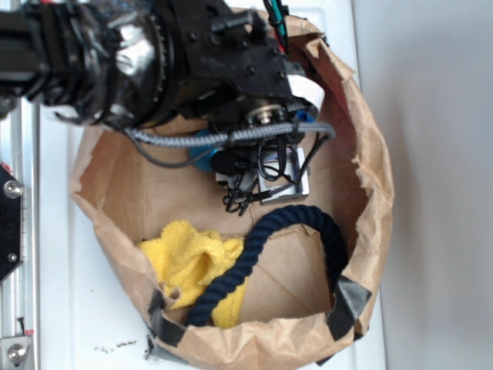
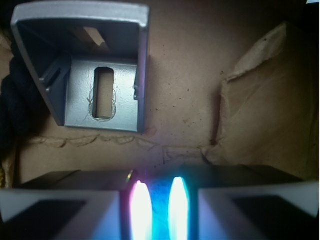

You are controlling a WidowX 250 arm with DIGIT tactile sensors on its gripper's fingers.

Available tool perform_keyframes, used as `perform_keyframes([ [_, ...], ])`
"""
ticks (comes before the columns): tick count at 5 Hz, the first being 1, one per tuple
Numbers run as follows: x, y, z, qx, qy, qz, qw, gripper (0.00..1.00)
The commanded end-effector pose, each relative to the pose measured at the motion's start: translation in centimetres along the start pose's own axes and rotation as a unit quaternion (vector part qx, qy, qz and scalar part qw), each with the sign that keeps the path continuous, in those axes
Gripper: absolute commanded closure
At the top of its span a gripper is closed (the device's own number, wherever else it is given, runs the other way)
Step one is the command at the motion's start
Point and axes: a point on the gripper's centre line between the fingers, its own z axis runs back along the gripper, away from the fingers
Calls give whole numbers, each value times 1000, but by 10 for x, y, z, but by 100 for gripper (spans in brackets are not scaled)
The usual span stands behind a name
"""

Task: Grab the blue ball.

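The gripper (image 2: 156, 210) has its jaws closed on the blue ball (image 2: 159, 207), low inside the paper bag (image 1: 370, 177) just beside the metal bracket (image 2: 95, 75). The grip looks narrow (only a sliver shows), so the ball could squirt out on lifting.

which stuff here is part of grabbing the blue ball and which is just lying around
Part of the job:
- blue ball, mostly hidden under the arm
- hand, with blue showing between its fingers

Just lying about:
- metal bracket
- dark rope
- yellow cloth
- paper bag holding it all
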Motion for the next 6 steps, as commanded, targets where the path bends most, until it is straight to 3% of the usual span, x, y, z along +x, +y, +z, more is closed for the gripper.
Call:
perform_keyframes([
  [1,14,-2,13,-8,-19,-4,1000,100],
  [3,17,0,62,-51,-28,11,998,100],
  [5,17,-12,101,-119,-43,10,992,100],
  [6,16,-22,121,-128,-57,11,990,100],
])
